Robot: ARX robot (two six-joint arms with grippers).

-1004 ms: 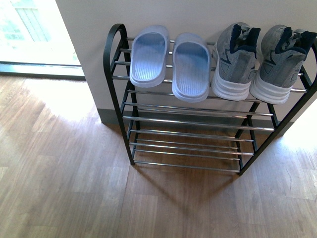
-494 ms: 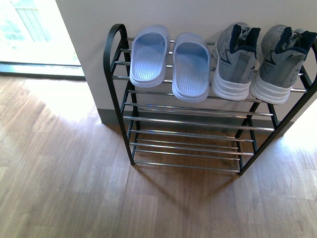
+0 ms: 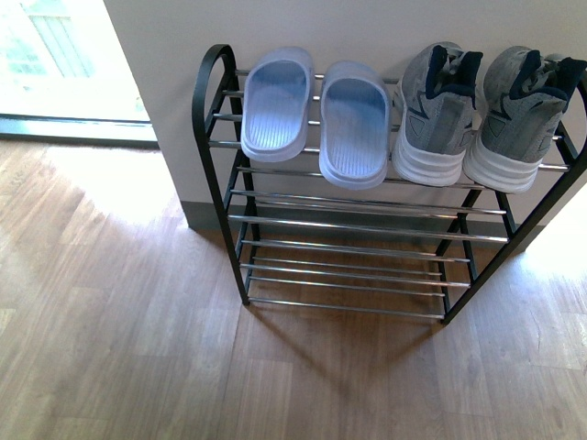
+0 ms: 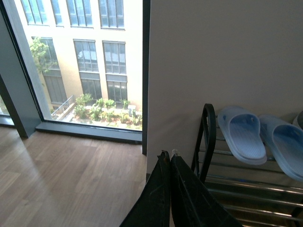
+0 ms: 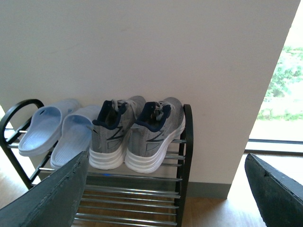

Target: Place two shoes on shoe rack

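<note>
Pale-blue slippers point(image 3: 316, 115) beside grey shoes point(image 3: 481, 110), all on top tier of rack point(image 3: 348, 225), shoes at right end, heels outward. Lower tiers bare. Wall just behind rack; open wood floor point(image 3: 119, 321) in front. Left gripper point(image 4: 169, 155) pressed closed, empty; right gripper point(image 5: 165, 179) spread wide, empty.

One rack point(image 3: 348, 225) is seen, and four tiers of rods are counted on it. Two grey shoes are counted: one point(image 3: 437, 115) beside the other point(image 3: 516, 119). Two blue slippers are counted as well: one point(image 3: 275, 103) and a second point(image 3: 355, 123). Four pieces of footwear are thus counted.
</note>
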